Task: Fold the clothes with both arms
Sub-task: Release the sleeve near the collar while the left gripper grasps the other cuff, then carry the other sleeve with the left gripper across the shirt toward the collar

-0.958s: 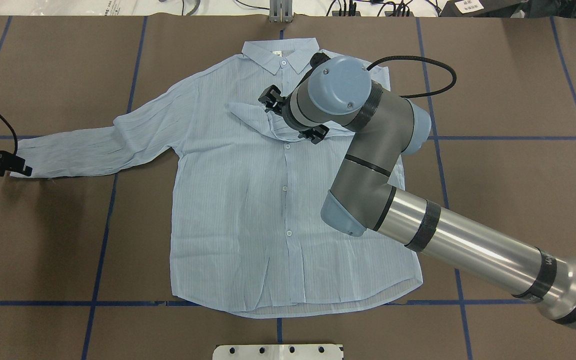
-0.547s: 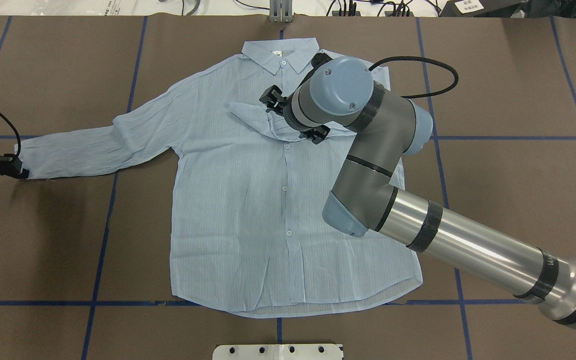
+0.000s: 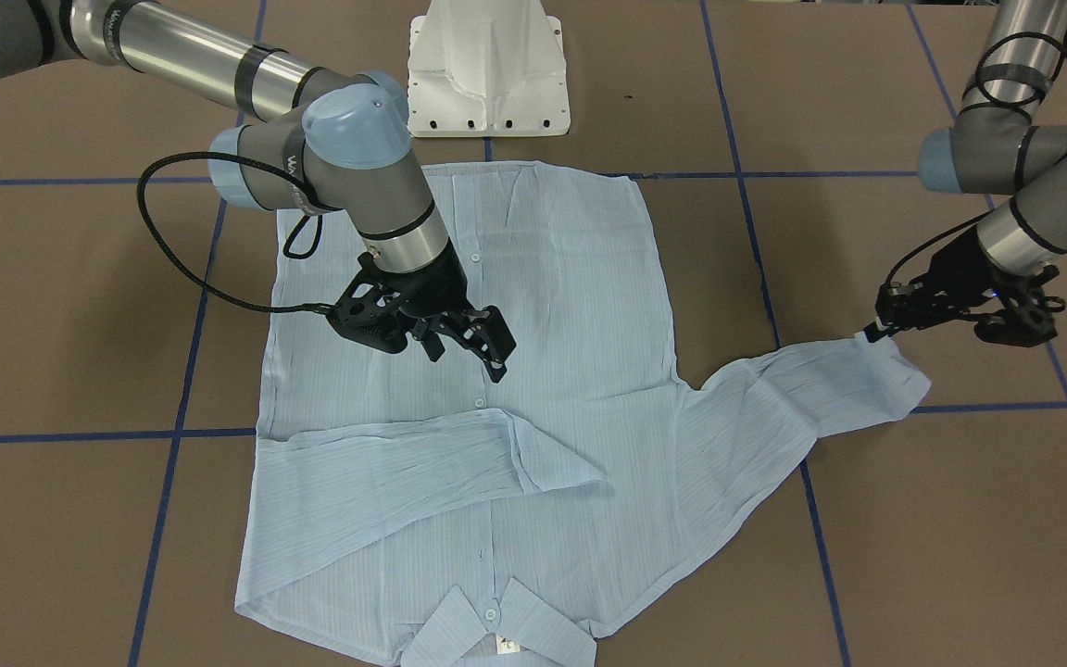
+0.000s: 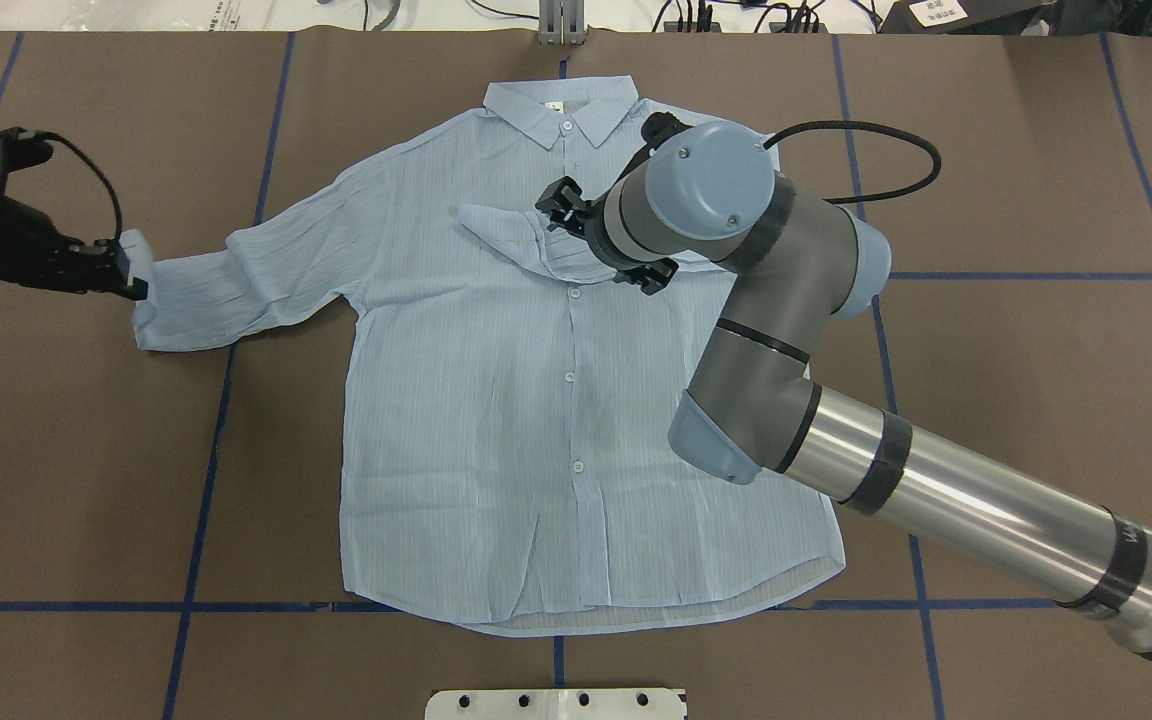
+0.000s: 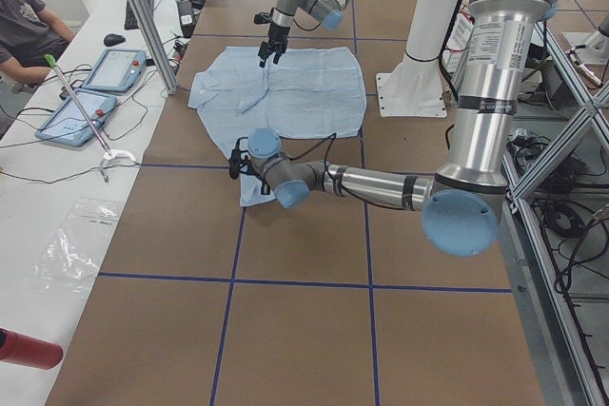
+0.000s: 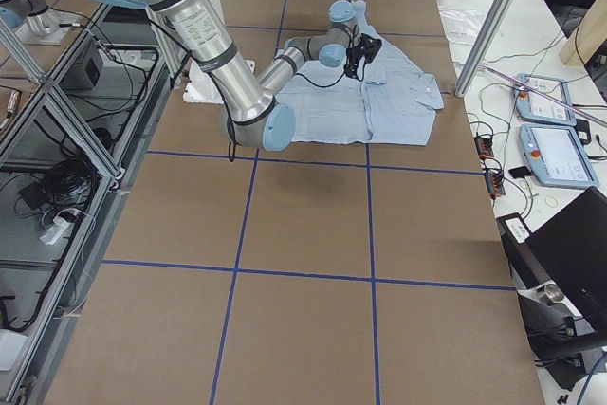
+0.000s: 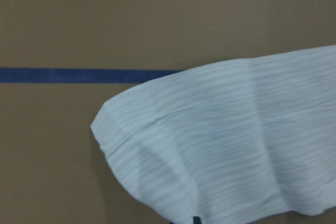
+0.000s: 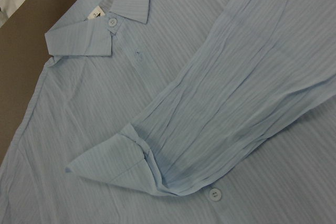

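Observation:
The pale blue striped shirt (image 4: 536, 400) lies flat, buttons up, collar (image 4: 561, 105) at the far side; it also shows in the front view (image 3: 515, 278). One sleeve (image 3: 404, 459) lies folded across the chest, seen close in the right wrist view (image 8: 236, 93) with its cuff (image 8: 115, 158). My right gripper (image 3: 464, 357) hovers open and empty just above that sleeve. My left gripper (image 4: 131, 280) is shut on the cuff of the other sleeve (image 4: 236, 285) and holds it off the table (image 3: 876, 329). The left wrist view shows this cuff (image 7: 220, 145) hanging.
The brown table has a grid of blue tape lines (image 4: 206, 480). The white pedestal base (image 3: 487, 69) stands at the robot's edge. Beside the table, operators' tablets (image 5: 86, 102) and a metal post (image 5: 143, 21) stand on a white bench.
My left gripper has lifted the sleeve cuff and carried it toward the shirt's body and the far side. The sleeve now lies shorter and bunched. My right arm shifted slightly right, still open.

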